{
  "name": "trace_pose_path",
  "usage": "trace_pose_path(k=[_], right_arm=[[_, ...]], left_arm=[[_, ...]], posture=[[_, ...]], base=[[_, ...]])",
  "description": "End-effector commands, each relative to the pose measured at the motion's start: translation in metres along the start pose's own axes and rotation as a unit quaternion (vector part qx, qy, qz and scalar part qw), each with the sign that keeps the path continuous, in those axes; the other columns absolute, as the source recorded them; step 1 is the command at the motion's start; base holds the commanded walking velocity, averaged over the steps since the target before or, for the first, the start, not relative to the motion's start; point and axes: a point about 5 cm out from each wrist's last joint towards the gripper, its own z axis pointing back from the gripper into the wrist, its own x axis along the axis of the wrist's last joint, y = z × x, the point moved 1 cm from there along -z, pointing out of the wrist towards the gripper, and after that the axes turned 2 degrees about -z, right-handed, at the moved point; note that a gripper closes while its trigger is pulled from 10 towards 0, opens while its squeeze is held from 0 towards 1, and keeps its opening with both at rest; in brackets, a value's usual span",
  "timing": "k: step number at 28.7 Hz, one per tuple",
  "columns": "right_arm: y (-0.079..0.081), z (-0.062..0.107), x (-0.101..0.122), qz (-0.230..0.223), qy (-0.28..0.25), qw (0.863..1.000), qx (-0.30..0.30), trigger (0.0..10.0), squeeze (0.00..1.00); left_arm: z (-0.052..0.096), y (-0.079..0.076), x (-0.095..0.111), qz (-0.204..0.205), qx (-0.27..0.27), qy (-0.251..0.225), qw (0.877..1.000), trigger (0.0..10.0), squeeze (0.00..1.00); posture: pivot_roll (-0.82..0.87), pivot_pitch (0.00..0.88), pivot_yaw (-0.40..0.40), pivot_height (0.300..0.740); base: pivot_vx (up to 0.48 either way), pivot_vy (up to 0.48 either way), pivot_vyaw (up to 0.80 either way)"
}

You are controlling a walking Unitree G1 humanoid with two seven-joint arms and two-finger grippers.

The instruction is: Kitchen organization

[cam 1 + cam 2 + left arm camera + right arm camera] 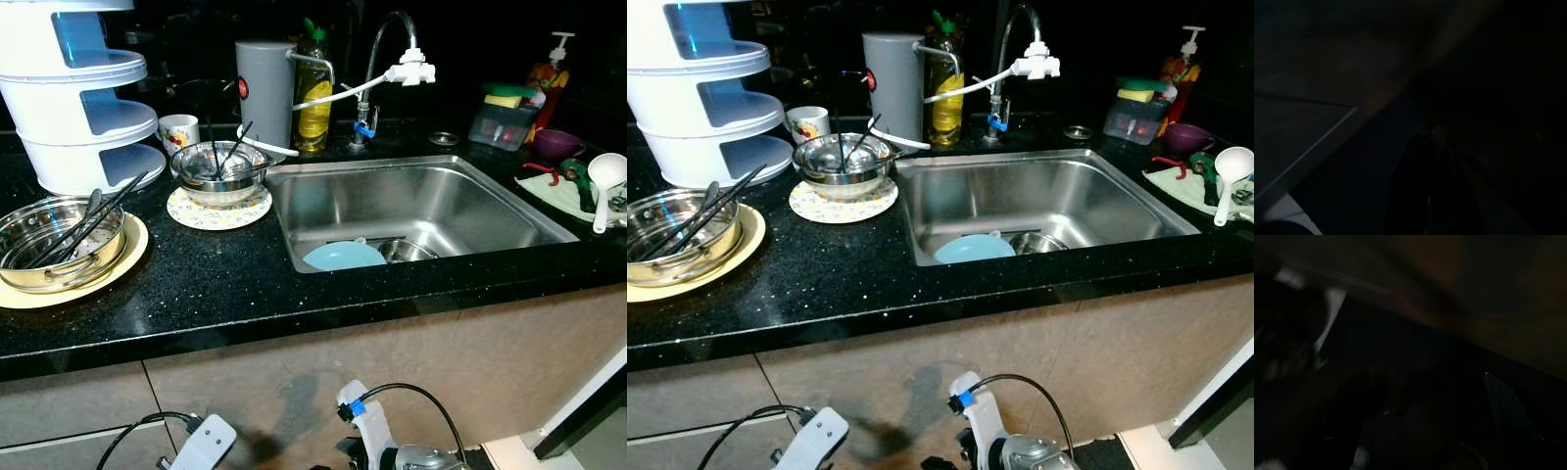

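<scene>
1. Sink (421, 201) sitting recessed in black countertop (225, 279); blue plate (343, 256) lying inside.
2. Steel bowl (217, 173) holding utensils, resting just left of sink.
3. No readable writing showing.
4. Both arms hanging below sink; finger state: cannot tell.

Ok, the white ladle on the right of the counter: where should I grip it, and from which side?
Grip the white ladle on its handle, near the lower end that points toward the counter's front edge. Come from above, fingers closing across the handle. Its round bowl is too broad for two fingers, while the handle is slim and lies on the cloth. The red-handled tool lies beside it, so stay toward the front end.
</scene>
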Motion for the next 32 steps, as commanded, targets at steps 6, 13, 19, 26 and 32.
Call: trace_pose_path(k=[6,13,19,26,32], right_arm=[[-0.017,0.002,-0.026,-0.081,-0.005,0.993,-0.091,10.0,0.0],[-0.019,0.002,-0.055,-0.14,0.004,0.979,-0.146,10.0,0.0],[-0.022,0.004,-0.065,-0.177,-0.007,0.965,-0.192,10.0,0.0],[-0.025,0.007,-0.072,-0.179,-0.022,0.955,-0.234,10.0,0.0],[-0.027,0.011,-0.074,-0.183,-0.041,0.951,-0.247,10.0,0.0]], left_arm=[[-0.005,0.003,-0.024,0.094,0.047,0.01,0.994,0.0,0.0],[-0.01,-0.004,-0.054,0.178,0.09,0.061,0.978,0.0,0.0],[-0.012,-0.006,-0.054,0.208,0.108,0.026,0.972,0.0,0.0],[-0.012,-0.007,-0.06,0.187,0.138,0.013,0.973,10.0,0.0],[-0.012,-0.01,-0.051,0.184,0.121,-0.034,0.975,10.0,0.0]], posture=[[0.03,0.161,-0.049,0.74],[0.02,0.151,-0.046,0.74],[0.02,0.148,-0.041,0.74],[0.02,0.143,-0.035,0.74],[0.03,0.142,-0.042,0.74]], base=[[0.0,0.0,0.0],[0.0,0.0,0.0],[0.0,0.0,0.0],[0.0,0.0,0.0],[0.0,0.0,0.0]])
